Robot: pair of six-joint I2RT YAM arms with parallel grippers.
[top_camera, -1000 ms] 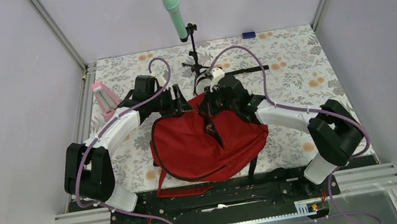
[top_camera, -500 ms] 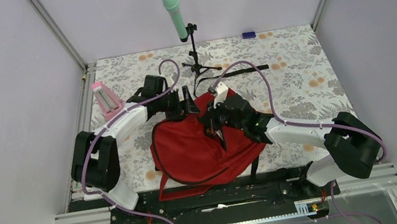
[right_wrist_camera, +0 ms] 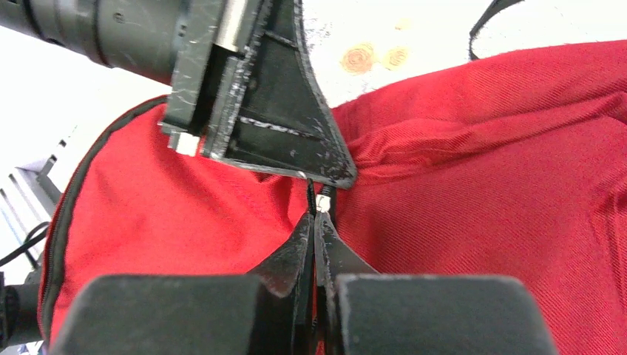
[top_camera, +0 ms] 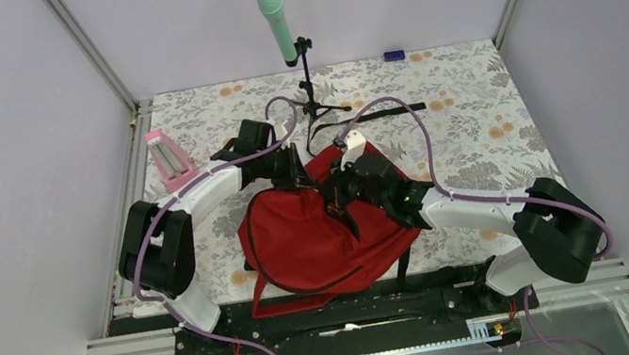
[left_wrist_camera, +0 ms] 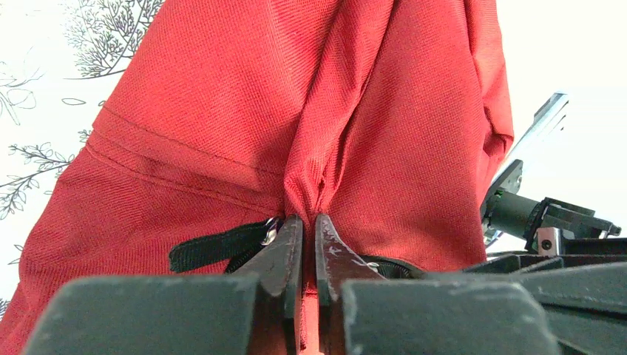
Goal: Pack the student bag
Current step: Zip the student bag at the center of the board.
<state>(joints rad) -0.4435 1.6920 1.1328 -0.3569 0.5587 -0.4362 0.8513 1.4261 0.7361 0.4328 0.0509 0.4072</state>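
Cloth is what your left claw (left_wrist_camera: 309, 219) has. Its two black fingers stand almost together, clenched on a raised fold of the student bag (top_camera: 303, 246), a large soft dark-red fabric backpack. The red weave gathers into pleats that run down into the fingertips. A flat black zipper tab (left_wrist_camera: 214, 248) lies just beside one finger, touching it or nearly so.

Your right claw (right_wrist_camera: 316, 218) is clenched too, its fingers pressed flat against each other. A small silver metal piece (right_wrist_camera: 323, 200) and a thin black cord sit right at its tips, but you cannot tell whether they are nipped.

The two claws meet tip to tip, nearly touching, at the far edge of the bag. The bag itself lies slumped on the floral-patterned table cover (top_camera: 472, 114), between your two arms and close to their bases. A black strap (top_camera: 386, 112) lies on the cover just beyond it.

Well apart from the bag, a mint-green cylinder on a black tripod stand (top_camera: 273, 10) stands at the far edge, and a pink object (top_camera: 167, 158) sits near the left edge.
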